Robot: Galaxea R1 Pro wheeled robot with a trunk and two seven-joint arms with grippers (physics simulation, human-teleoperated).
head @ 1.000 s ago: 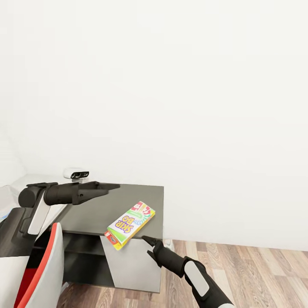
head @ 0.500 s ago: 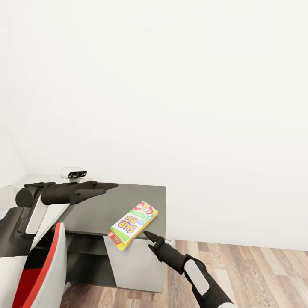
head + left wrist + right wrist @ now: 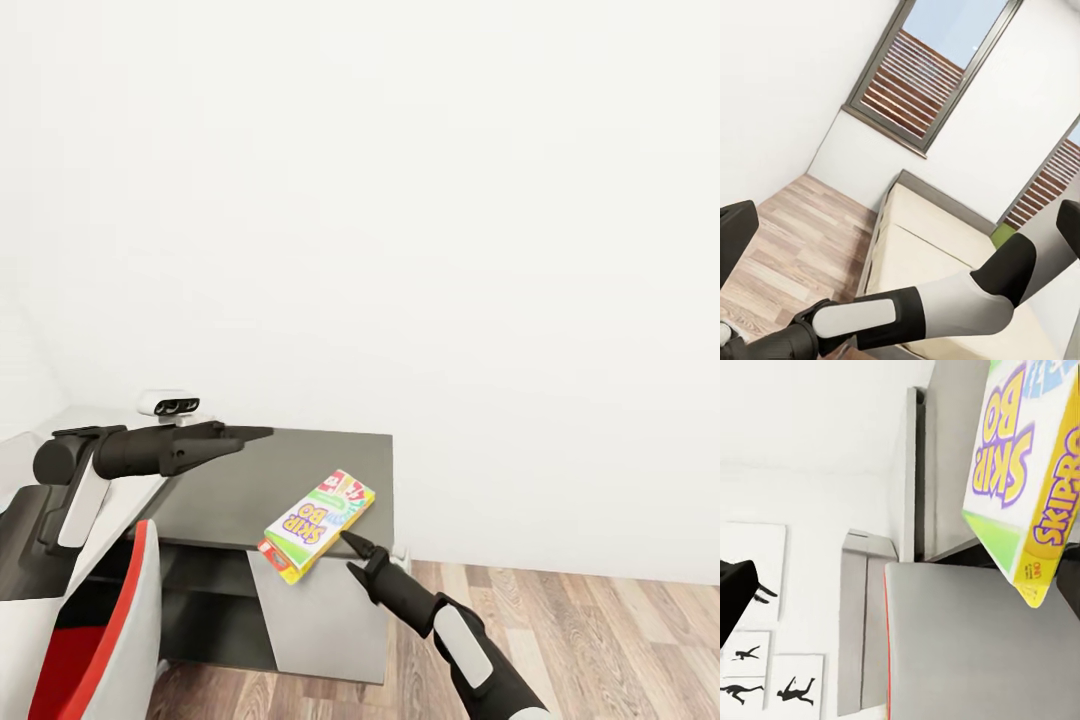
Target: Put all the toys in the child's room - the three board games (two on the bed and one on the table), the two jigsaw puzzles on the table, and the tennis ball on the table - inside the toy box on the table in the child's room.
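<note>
Head view: the board game, a thin box printed green, yellow and red with purple "SKIP BO" lettering, lies on the dark top of the table at its front corner, one end overhanging the edge. The right gripper sits just beside the box at its 4 o'clock, fingers spread open and apparently touching the box's side; nothing is held. The left gripper hovers over the table at the box's 10 o'clock, well apart from it, fingers likewise open and empty. A wooden floor lies below.

Left wrist view: the bed, a cream mattress, lies under a window, with the robot's own arm crossing in front. Finger state cannot be told here.

Right wrist view: the board game is close ahead, its yellow side panel reading "SKIPBO", corner projecting past the table edge.

Risk, as judged: with open fingers against an overhanging box, a push could tip it off the corner onto the floor; the thin, flat profile offers little purchase for a pinch from the side
</note>
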